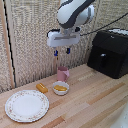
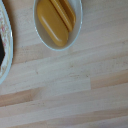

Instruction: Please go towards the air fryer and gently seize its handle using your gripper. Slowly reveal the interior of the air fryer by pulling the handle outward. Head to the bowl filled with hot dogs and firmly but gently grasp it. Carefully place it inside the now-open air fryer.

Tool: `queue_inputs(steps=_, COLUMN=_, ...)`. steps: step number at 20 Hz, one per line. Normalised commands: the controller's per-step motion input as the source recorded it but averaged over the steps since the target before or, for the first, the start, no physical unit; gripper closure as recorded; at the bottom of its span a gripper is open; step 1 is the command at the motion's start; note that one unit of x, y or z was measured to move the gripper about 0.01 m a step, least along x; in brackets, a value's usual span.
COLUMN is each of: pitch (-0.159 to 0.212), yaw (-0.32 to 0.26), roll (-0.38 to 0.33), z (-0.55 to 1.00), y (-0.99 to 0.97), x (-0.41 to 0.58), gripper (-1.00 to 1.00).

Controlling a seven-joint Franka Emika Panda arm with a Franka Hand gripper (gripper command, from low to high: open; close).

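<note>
The glossy black air fryer [image 1: 110, 51] stands at the exterior view's right, its drawer closed, with the short black handle [image 1: 102, 60] on the drawer front. The small white bowl [image 1: 60, 88] holds orange-yellow hot dogs [image 1: 60, 88] and sits on the wooden table in front of a pink cup. My gripper [image 1: 62, 51] hangs high above the bowl and cup, fingers apart and empty. In the wrist view the bowl [image 2: 46, 38] with the hot dogs [image 2: 56, 20] shows from above; the dark tip of one finger shows at the left edge there.
A pink cup [image 1: 63, 73] stands just behind the bowl. A lone orange sausage piece [image 1: 42, 88] lies beside the bowl. A large floral-rimmed plate [image 1: 27, 105] lies at the exterior view's left; its rim also shows in the wrist view [image 2: 8, 50].
</note>
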Motion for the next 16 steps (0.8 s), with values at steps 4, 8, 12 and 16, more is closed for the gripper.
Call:
queue_inputs(steps=4, pitch=0.0, yaw=-0.375, roll=-0.005, z=0.02, y=-0.01, x=0.0, gripper=-1.0)
queue_inputs(steps=8, pitch=-0.002, yaw=-0.375, roll=0.0, z=0.02, y=-0.02, x=0.011, gripper=-1.0)
queue_inputs(steps=12, pitch=-0.049, yaw=-0.354, roll=-0.039, z=0.02, y=-0.09, x=0.038, gripper=-1.0)
queue_inputs(steps=16, pitch=-0.038, yaw=-0.269, roll=-0.16, z=0.01, y=-0.09, x=0.0, gripper=-1.0)
